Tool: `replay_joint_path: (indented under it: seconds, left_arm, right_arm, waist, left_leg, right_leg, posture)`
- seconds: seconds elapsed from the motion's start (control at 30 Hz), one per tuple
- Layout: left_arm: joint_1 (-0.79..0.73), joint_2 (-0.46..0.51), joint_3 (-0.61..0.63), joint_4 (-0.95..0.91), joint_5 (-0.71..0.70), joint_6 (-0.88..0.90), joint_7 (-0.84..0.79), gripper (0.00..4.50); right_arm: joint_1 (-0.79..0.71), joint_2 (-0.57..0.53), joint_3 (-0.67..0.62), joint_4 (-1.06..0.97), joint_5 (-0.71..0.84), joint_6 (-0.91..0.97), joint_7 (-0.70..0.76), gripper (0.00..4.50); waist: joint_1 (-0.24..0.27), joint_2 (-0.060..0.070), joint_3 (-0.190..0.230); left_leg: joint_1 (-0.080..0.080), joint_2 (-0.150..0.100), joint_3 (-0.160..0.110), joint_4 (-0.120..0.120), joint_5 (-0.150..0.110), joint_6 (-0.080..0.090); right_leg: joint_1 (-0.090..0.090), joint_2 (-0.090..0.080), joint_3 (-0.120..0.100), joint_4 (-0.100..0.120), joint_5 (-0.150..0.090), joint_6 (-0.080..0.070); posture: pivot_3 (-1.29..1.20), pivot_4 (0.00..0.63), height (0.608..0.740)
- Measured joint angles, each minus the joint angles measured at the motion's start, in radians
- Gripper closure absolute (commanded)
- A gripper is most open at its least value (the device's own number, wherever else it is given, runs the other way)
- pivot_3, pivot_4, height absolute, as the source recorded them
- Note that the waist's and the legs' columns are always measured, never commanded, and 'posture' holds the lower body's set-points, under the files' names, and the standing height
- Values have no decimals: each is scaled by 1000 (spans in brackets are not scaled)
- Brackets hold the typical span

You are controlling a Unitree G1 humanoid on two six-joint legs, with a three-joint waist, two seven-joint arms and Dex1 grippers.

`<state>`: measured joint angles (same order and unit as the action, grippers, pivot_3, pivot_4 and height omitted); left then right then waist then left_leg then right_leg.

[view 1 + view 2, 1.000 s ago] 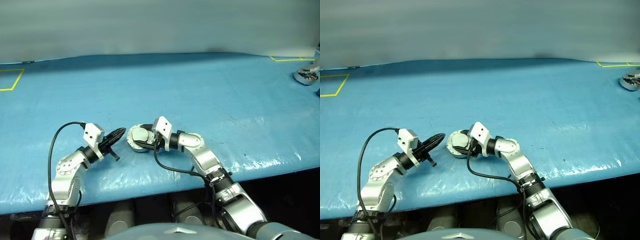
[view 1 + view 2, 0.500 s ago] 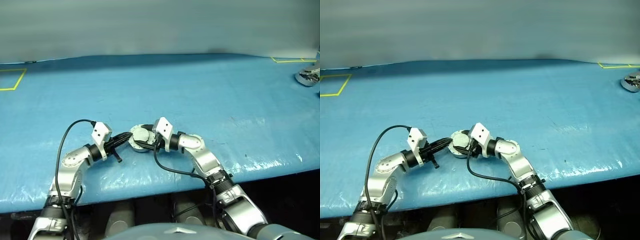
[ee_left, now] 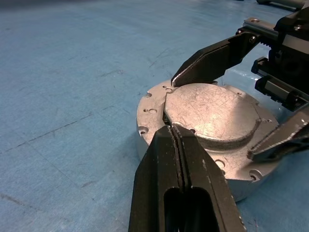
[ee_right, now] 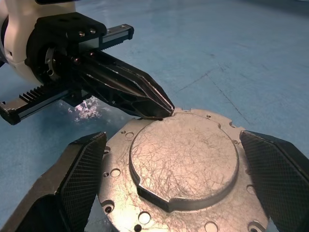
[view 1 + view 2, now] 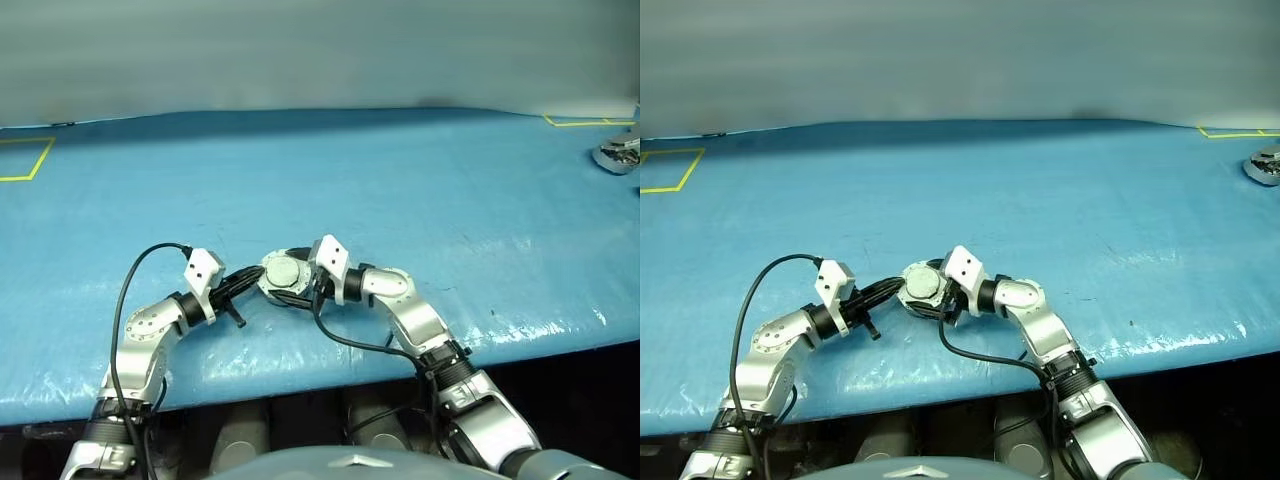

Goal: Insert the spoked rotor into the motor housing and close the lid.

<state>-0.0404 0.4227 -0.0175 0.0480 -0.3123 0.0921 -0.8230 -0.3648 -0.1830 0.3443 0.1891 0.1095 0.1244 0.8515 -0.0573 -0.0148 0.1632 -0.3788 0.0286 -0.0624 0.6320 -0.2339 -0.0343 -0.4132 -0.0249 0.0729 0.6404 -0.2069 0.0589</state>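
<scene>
Right wrist view shows your right gripper [image 4: 169,193] has spread off the closed lid [image 4: 183,159], your clenched left gripper [image 3: 179,133] now pressing its edge.

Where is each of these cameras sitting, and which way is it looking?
Head views, left and right eye: look forward and down at the blue table, both arms, and the closed lid between them.
Left wrist view: looks along the shut left gripper at the lid.
Right wrist view: looks between the open right gripper fingers at it.
Both wrist views show the lid and the other gripper.
</scene>
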Motion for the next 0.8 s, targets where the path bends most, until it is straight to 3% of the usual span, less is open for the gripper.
replay_joint_path:
  seconds: [0.13,0.3,0.53,0.8]
  left_arm:
    - [9,0,4,-2,0,0,3,4500]
    - [10,-4,4,-2,0,0,9,4500]
    - [8,-10,0,-1,0,-5,14,4500]
    - [10,-14,-1,-1,0,-13,16,4500]
  right_arm:
    - [60,-19,-36,-130,41,82,-27,17]
    - [99,7,-159,-277,233,348,-87,17]
    - [108,27,-313,-224,432,715,-178,17]
    - [98,106,-396,-144,578,893,-216,17]
  waist:
    - [1,0,1]
    - [3,0,1]
    - [6,0,1]
    - [6,0,1]
  left_leg:
    - [-2,0,0,0,0,0]
    - [-2,0,-1,-1,0,0]
    - [-3,0,0,-2,0,0]
    - [-3,0,0,-2,0,0]
  right_leg:
    - [-2,0,0,0,0,0]
    - [-2,0,0,0,-1,0]
    - [-2,0,0,-1,-1,0]
    - [-2,0,0,-2,-1,0]
  posture:
    - [0,150,740]
    - [0,150,740]
    - [0,150,740]
    - [0,150,740]
